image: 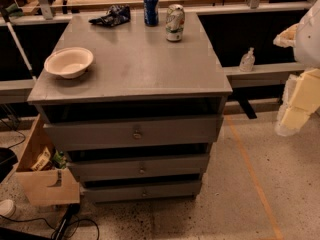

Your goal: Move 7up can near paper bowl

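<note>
Pincer (299, 104) hangs at the far right of my view, pale yellow and blocky, out past the right edge of the drawer chest (140, 79) and over the floor, touching nothing. I cannot tell from here whether it is wide or narrow. A white arm (311, 31) comes down to it from the top right corner, partly cut off by the frame.

The 7up can (175, 22) stands upright well to the left of the pincer and higher in my view, near the back edge of the chest top. Just left of it, not touching, stands a dark blue can (151, 8). Further left a dark crumpled bag (111, 16) lies by the back edge. The paper bowl (68, 62) sits farthest from the pincer, close to the left edge of the top and well apart from the 7up can. Open grey surface runs between the two, and across the front right corner nearest the pincer. A small clear bottle (247, 60) stands on a ledge (265, 71) between the chest and the pincer. Low on the far left, a cardboard box (42, 179) sits beside the chest.
</note>
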`<state>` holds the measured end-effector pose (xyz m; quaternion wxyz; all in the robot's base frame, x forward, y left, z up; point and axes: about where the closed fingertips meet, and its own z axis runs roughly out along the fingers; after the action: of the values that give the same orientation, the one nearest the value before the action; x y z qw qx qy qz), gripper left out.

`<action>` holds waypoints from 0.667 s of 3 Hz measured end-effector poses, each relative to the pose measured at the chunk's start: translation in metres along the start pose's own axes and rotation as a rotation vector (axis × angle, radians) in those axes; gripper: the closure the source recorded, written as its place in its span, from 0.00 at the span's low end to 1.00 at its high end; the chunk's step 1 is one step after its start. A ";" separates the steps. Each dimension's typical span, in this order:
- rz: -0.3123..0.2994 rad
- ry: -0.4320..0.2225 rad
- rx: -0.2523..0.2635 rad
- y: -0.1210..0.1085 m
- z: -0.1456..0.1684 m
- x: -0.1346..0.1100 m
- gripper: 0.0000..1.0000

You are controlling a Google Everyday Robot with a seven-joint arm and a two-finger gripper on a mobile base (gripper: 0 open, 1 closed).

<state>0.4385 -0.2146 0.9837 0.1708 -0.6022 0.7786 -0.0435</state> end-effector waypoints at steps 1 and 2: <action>0.000 0.000 0.000 0.000 0.000 0.000 0.00; 0.042 -0.067 0.032 -0.024 0.005 -0.005 0.00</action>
<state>0.4636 -0.2153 0.9866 0.2074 -0.5839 0.7843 -0.0319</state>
